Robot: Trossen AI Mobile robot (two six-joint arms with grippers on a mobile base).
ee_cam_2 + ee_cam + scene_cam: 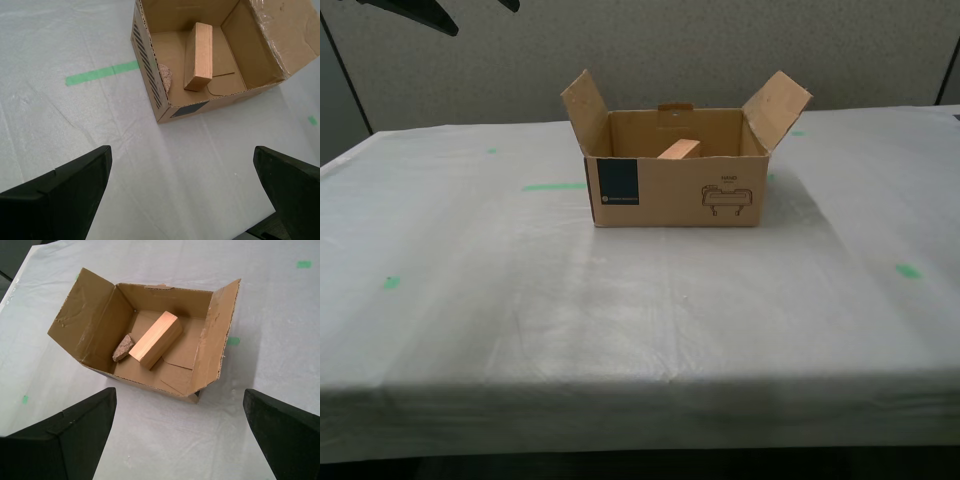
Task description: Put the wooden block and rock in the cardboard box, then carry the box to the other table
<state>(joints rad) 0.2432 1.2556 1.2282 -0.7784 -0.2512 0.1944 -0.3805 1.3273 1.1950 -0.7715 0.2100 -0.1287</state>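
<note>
White-grey cloth with green tape marks (552,186) covers the surface (640,320), and the box (675,190) stands on it ahead of and below both grippers, flaps up, with the block (155,339) leaning inside and the rock (123,348) near its lower end. Corrugated card will likely flex and the load looks light but loose, so opposite side walls low down seem the safest hold, kept level. The first gripper (180,435) and second gripper (182,192) both hang spread wide, empty and touching nothing.
</note>
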